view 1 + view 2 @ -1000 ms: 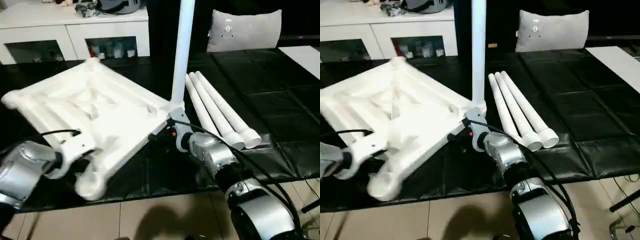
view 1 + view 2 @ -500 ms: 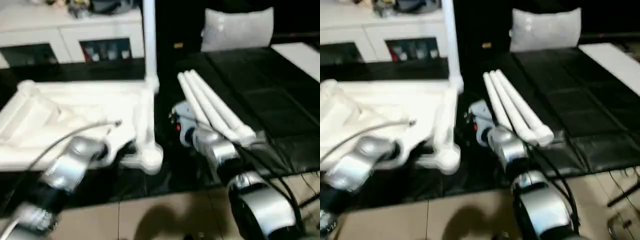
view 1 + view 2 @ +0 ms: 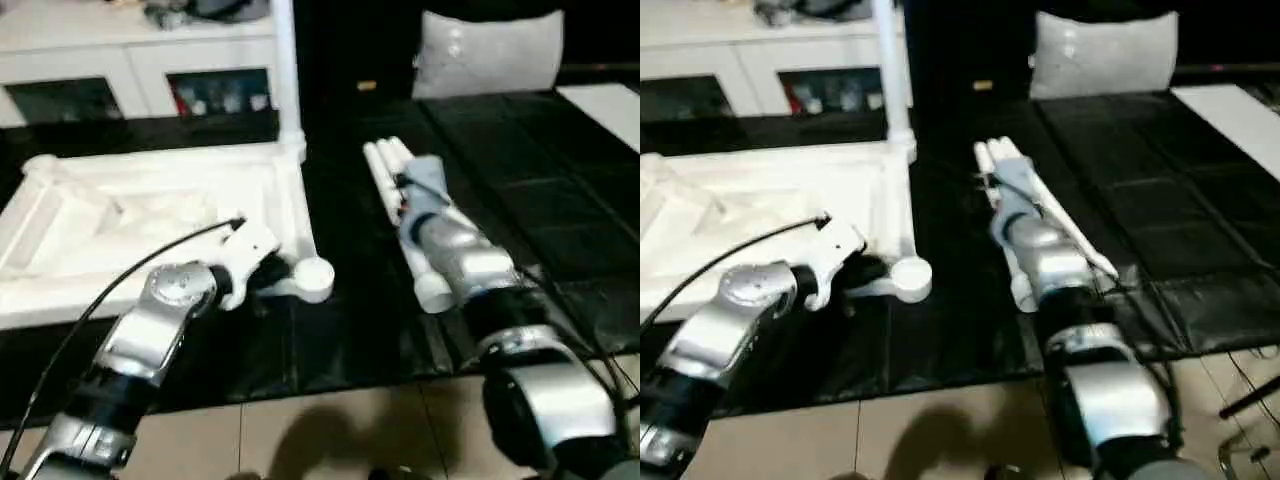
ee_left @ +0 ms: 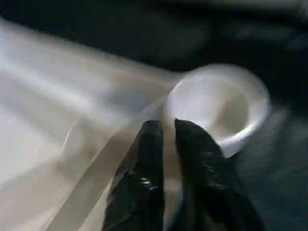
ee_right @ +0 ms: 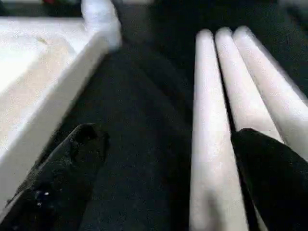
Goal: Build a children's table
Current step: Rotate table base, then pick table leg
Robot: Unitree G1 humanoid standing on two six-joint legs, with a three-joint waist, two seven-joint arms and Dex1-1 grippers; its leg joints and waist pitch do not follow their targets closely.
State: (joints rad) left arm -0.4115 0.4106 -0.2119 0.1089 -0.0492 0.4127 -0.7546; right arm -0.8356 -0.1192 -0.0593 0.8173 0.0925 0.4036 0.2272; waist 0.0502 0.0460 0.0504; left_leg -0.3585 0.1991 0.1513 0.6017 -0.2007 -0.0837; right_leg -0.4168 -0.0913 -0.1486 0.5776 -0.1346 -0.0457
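we see the top point(image 3: 150, 215) lying ribs-up on the black tabletop point(image 3: 560, 170), one leg point(image 3: 285, 70) upright in its far corner socket. three legs point(image 5: 240, 96) lie side by side just beside the top. our left end effector point(image 4: 166, 132), fingers nearly together, sits at the top's near corner socket point(image 4: 219, 103). our right end effector point(image 5: 163, 144) gapes wide over the three legs.

The tabletop point(image 3: 160, 215) has swung square, and the right claw point(image 5: 166, 159) left its upright leg point(image 3: 285, 70).
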